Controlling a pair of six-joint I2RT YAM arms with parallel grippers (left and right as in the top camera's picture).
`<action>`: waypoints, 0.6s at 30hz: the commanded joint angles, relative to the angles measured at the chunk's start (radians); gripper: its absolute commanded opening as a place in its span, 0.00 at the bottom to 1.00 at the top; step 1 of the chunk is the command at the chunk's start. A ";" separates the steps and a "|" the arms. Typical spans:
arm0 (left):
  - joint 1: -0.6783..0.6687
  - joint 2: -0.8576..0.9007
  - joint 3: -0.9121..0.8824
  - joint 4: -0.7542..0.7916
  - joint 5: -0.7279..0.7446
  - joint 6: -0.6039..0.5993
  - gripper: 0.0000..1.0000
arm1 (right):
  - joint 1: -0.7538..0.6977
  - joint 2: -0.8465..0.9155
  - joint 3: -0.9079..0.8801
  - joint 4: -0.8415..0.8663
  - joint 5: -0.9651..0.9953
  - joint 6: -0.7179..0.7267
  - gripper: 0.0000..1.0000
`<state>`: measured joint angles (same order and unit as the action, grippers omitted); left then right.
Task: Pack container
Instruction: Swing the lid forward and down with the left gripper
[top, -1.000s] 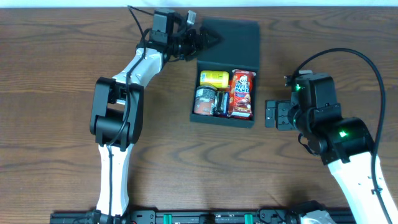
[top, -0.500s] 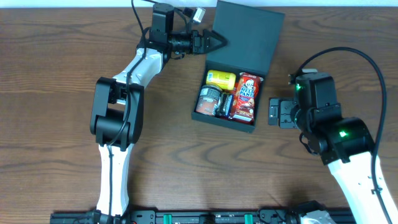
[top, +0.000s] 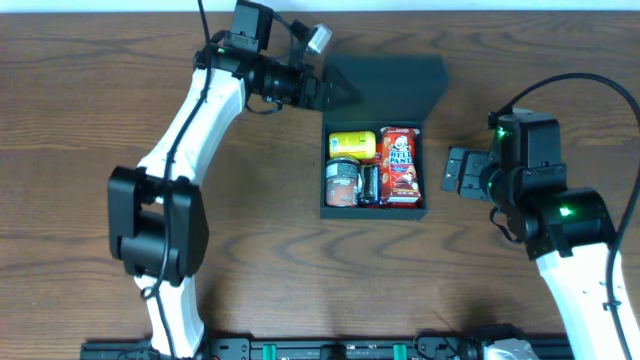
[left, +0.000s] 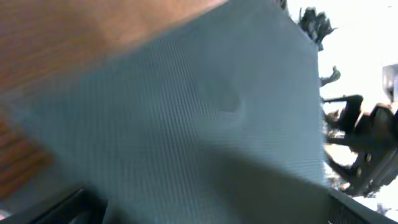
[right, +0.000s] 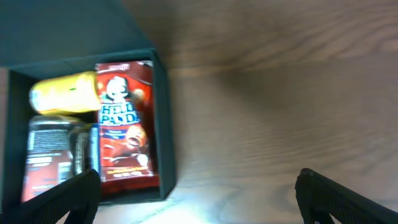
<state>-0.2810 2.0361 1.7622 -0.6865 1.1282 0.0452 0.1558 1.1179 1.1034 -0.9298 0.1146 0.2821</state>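
Observation:
The dark teal-black container (top: 372, 210) sits mid-table with its flap lid (top: 390, 85) raised behind it. It holds a yellow can (top: 352, 143), a red Hello Panda pack (top: 400, 165) and a dark jar (top: 342, 183). My left gripper (top: 338, 91) is at the lid's left edge. In the left wrist view the lid's textured face (left: 205, 118) fills the frame, with the fingers far apart at the bottom corners. My right gripper (top: 456, 172) is open and empty just right of the container, whose right wall (right: 163, 118) and the red pack (right: 124, 124) show in its wrist view.
Bare brown wood table (top: 80, 150) surrounds the container. A cable loops above my right arm (top: 560, 90). A black rail (top: 330, 350) runs along the front edge.
The container has slid toward the front and turned square to the table. The lid looks smaller and more tilted. My left arm has swung outward, and my right gripper has shifted slightly right.

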 joint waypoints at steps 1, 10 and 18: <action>-0.026 -0.033 0.008 -0.061 -0.083 0.150 0.96 | -0.009 -0.001 0.046 0.003 -0.071 0.016 0.99; -0.134 -0.084 0.008 -0.266 -0.166 0.217 0.96 | -0.009 -0.001 0.205 -0.035 -0.075 -0.051 0.99; -0.231 -0.195 0.008 -0.377 -0.329 0.217 0.96 | -0.009 0.001 0.241 -0.158 -0.073 -0.051 0.99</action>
<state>-0.4984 1.9087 1.7622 -1.0409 0.8619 0.2440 0.1539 1.1179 1.3323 -1.0748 0.0437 0.2440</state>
